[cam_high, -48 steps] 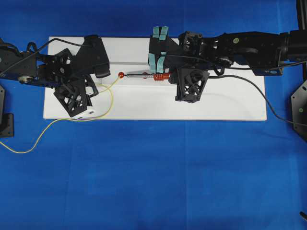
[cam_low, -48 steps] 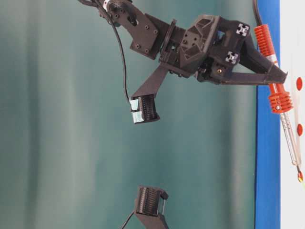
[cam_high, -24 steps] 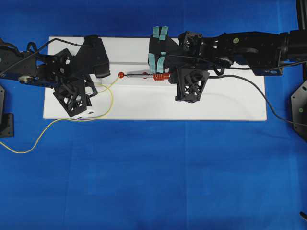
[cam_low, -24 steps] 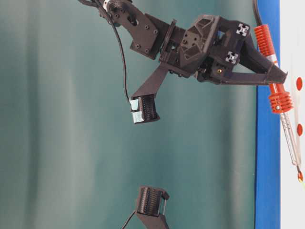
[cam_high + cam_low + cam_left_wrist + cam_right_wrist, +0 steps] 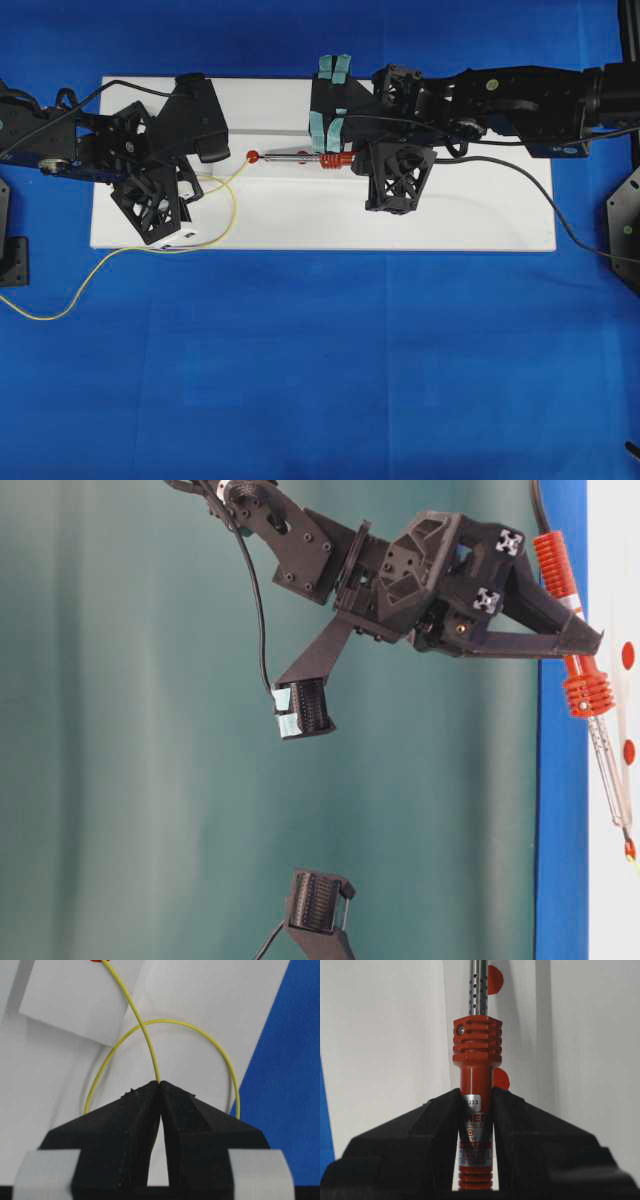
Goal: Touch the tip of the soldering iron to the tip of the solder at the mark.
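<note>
Right claw (image 5: 476, 1110) clamps the rigid soldering iron (image 5: 474, 1105) by its ribbed handle; left claw (image 5: 160, 1087) pinches the limp, springy solder (image 5: 142, 1025) near its tip, limiting sway.

soldering iron (image 5: 476, 1105): glossy red ribbed plastic handle, shiny perforated metal shaft. solder (image 5: 145, 1035): smooth yellow wire. board (image 5: 480, 215): matt white.

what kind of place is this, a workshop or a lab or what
Probably a robot lab bench: a blue cloth under a white board, with a soldering iron and yellow solder wire held over the board.
</note>
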Available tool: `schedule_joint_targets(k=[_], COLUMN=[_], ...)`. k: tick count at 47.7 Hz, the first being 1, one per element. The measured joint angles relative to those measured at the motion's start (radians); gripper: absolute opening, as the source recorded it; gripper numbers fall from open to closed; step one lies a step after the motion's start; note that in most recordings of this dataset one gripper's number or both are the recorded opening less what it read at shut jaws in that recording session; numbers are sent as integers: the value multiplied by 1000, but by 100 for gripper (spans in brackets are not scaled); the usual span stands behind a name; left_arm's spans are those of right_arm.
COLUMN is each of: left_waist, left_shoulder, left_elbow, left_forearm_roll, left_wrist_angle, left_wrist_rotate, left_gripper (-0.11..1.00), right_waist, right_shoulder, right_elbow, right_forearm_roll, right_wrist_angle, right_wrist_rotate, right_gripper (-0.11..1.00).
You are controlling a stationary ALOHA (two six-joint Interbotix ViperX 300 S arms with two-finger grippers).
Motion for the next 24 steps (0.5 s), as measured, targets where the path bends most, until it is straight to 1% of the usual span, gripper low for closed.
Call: schedule_joint_targets(k=[11, 24], left_waist=[0, 2], left_shoulder=[0, -2], left_elbow=[-5, -18], left_forearm_roll=[0, 0], left_wrist_angle=[2, 34], left_wrist_rotate=[2, 2], left_gripper=[3, 3], right_waist=[0, 0], right_shoulder=[0, 0], right_elbow=[0, -2], right_forearm_roll=[0, 0], right_wrist_angle=[0, 0], right_wrist_rotate=[0, 0], right_gripper=[6, 6])
